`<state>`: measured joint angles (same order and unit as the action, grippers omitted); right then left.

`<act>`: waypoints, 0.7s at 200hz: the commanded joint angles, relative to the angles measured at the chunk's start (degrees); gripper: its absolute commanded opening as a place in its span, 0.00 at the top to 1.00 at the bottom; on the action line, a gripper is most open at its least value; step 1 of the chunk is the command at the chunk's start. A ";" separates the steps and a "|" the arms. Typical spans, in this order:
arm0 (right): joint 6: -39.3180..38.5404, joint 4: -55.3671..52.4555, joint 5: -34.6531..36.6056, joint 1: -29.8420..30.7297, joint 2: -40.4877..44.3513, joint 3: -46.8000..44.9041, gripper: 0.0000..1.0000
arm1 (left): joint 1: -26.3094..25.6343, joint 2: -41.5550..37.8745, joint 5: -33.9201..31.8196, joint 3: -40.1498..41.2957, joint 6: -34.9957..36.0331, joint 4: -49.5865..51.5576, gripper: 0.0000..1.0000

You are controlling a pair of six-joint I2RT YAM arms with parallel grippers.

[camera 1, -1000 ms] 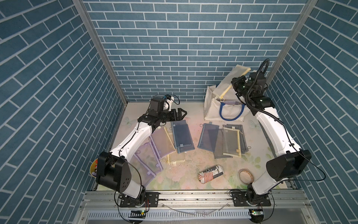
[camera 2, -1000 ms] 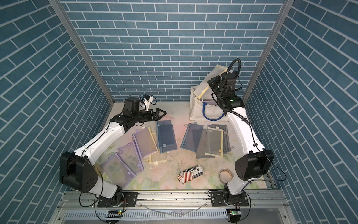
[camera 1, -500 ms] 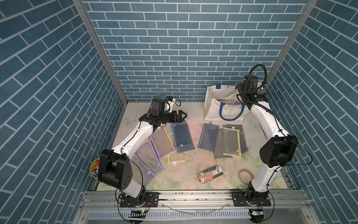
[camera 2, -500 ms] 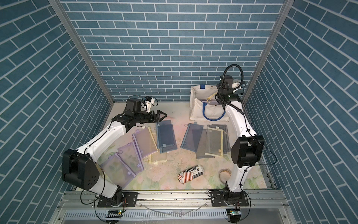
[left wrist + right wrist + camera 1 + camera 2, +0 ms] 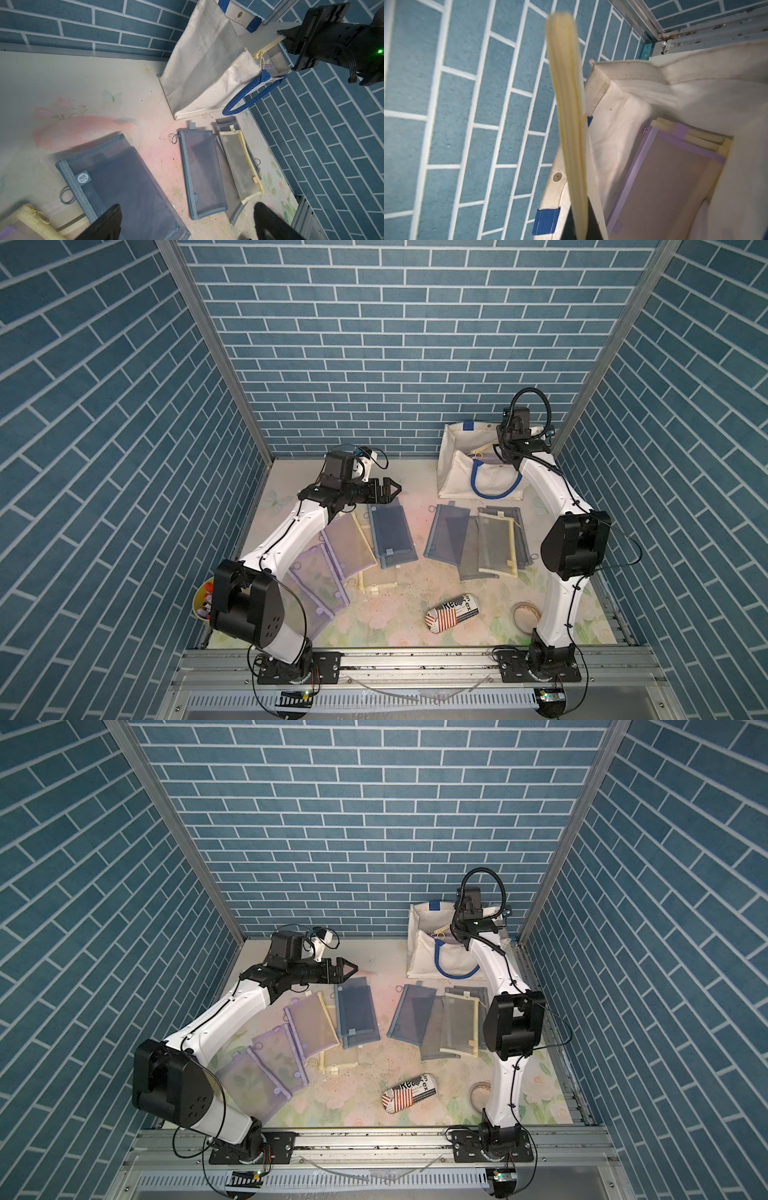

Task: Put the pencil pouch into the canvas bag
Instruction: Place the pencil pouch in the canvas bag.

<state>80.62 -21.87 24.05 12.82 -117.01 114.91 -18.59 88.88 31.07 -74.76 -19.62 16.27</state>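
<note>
Right gripper (image 5: 285, 39): you pinch the yellow pencil pouch (image 5: 268, 46) by its end, so it hangs over the canvas bag (image 5: 207, 68).
Left gripper (image 5: 392, 490): wide apart, holding nothing.

The right claw (image 5: 286, 38) pinches a yellow-zippered pouch (image 5: 269, 46) at the mouth of the off-white canvas bag (image 5: 207, 68), while blue mesh pouches (image 5: 201, 172) lie nearby.

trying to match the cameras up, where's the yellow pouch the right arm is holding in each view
In a top view: the yellow pouch is held by the right tool at the canvas bag's mouth.
In a top view: same place, at the bag's mouth.
Left wrist: its zipper edge juts from the tool, over the bag's rim.
Right wrist: a blurred yellow strip close to the lens.
Shared landmark: the canvas bag, in all four.
</note>
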 commanded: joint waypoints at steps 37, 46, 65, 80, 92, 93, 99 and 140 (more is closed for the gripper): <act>5.15 -4.46 -1.74 1.20 1.09 -0.30 0.87 | 1.10 -0.12 -0.39 -0.18 0.82 -0.49 0.01; 5.42 -4.44 -2.28 1.16 1.80 -1.40 0.85 | 1.18 0.06 -0.46 -0.44 0.98 -0.67 0.01; 5.51 -4.59 -3.25 1.01 3.48 -3.39 0.78 | 1.36 0.39 -0.81 -0.80 1.07 -0.98 0.01; 5.30 -4.93 -4.37 0.91 4.28 -3.96 0.71 | 1.45 0.42 -1.53 -0.85 0.93 -1.35 0.01; 4.97 -5.37 -5.38 0.98 4.67 -3.69 0.65 | 1.57 0.45 -1.77 -0.81 0.64 -2.01 0.01; 4.93 -5.42 -5.49 0.98 4.72 -3.66 0.64 | 1.55 0.48 -1.78 -0.86 0.64 -2.07 0.01; 4.74 -5.67 -6.07 0.98 4.84 -3.43 0.61 | 1.54 0.62 -1.87 -0.85 0.59 -2.27 0.01; -0.90 -7.55 -9.80 1.01 7.11 -2.92 0.42 | 1.54 1.83 -2.23 -1.98 -0.20 -2.02 0.01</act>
<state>83.57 -26.44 17.21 13.76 -113.99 112.40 -17.43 89.21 29.43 -74.78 -19.68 14.66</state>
